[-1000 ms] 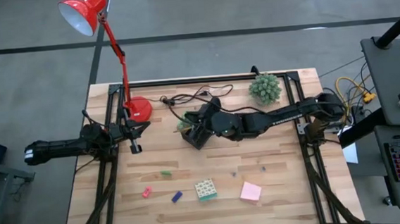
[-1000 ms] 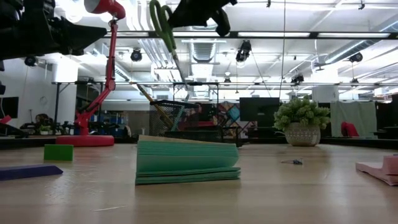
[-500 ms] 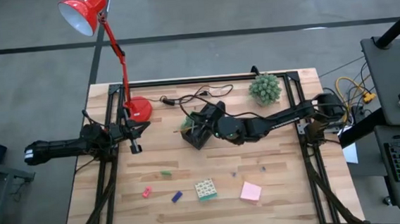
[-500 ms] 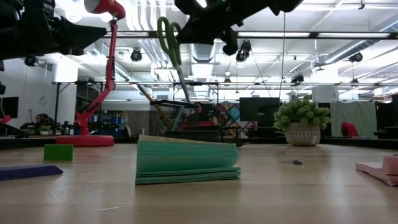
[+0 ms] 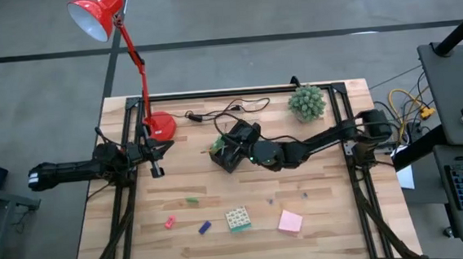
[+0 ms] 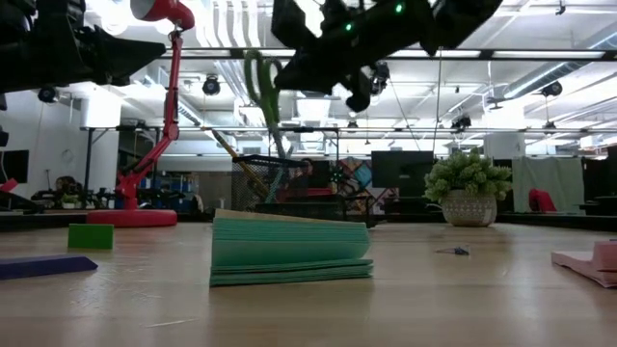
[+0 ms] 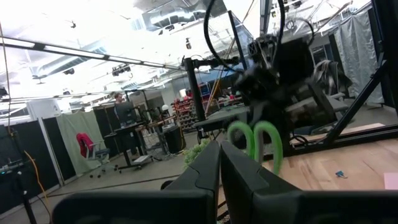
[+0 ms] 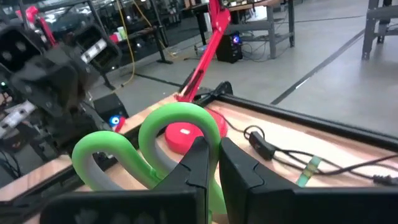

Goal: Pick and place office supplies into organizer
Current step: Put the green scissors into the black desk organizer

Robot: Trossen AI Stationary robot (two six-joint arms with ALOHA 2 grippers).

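The tabletop [image 5: 316, 168], built of pale wooden planks inside a black metal frame, is being occupied by both arms. A red desk lamp [image 5: 118, 31] with a round base is standing at the far left corner, and a spiky green plant ball [image 5: 306, 102] is resting at the far right. A black cable [image 5: 230, 109] is lying coiled between them.

The right arm is being stretched high above the tabletop toward the centre. The right end effector [image 5: 234, 139] is being held closed on the green-handled scissors [image 8: 149, 152], whose smooth looped plastic handles are showing ahead of its fingers [image 8: 202, 162], blades pointing down over the organizer [image 5: 227, 155], a small black rectangular tray.

The left arm is being held outstretched at the left edge, with the left end effector [image 5: 156, 169] closed and empty, near the lamp base.

Along the near side, the pink sticky-note pad [image 5: 290, 221], the green-white patterned block [image 5: 238, 219], and small blue [image 5: 205, 227], red [image 5: 170, 222] and green [image 5: 191, 200] pieces are lying apart from one another.
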